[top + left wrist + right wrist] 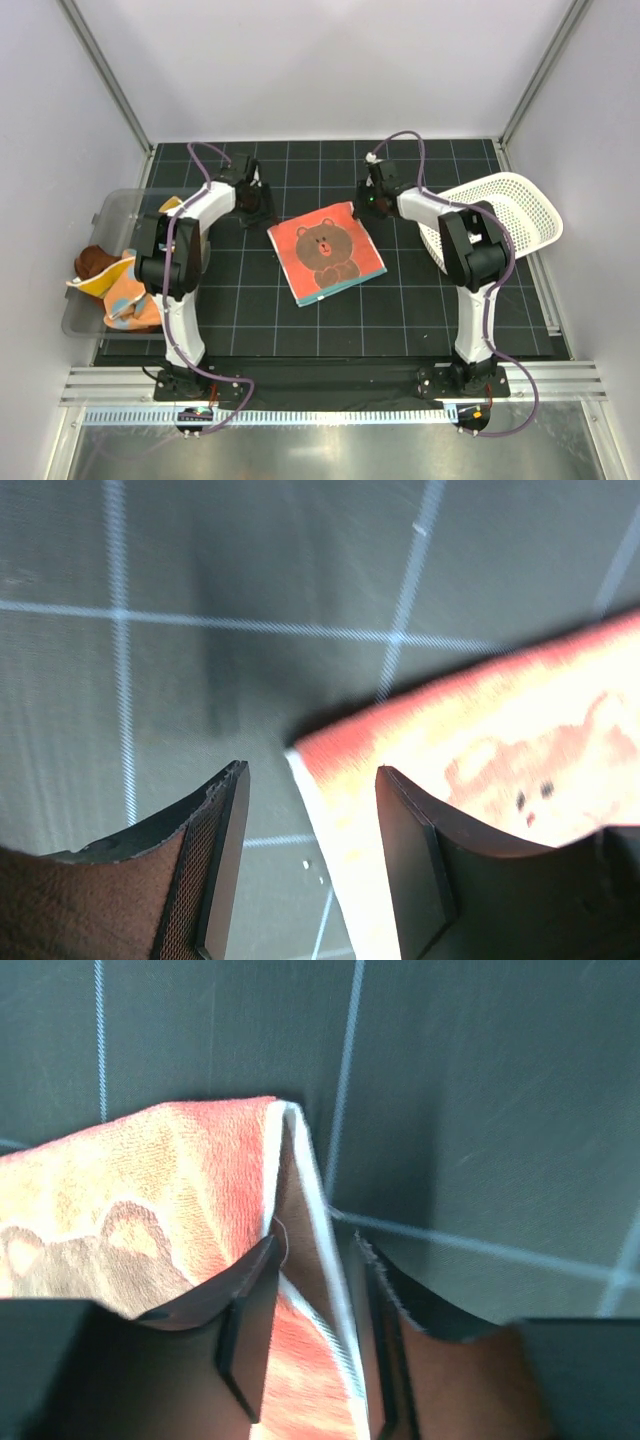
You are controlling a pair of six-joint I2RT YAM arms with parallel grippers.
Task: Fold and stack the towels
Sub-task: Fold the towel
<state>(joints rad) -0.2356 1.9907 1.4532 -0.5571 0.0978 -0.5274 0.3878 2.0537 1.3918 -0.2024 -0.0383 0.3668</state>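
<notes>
A red-orange towel [325, 252] with a brown cartoon bear lies spread flat on the black grid mat. My left gripper [262, 212] stands open at its far left corner. In the left wrist view that corner [480, 740] lies on the mat between the fingers of the left gripper [312, 770]. My right gripper [368, 207] is at the far right corner. In the right wrist view the towel's white-edged corner [150, 1180] stands up in a small tent between the parted fingers of the right gripper [315, 1242]. More towels [115, 285], brown, yellow-orange and light blue, lie heaped at the left.
A clear plastic bin [115, 205] at the left table edge holds the heaped cloths, close beside the left arm. A white perforated basket [520, 205] lies tilted at the right, behind the right arm. Frame posts rise at the far corners.
</notes>
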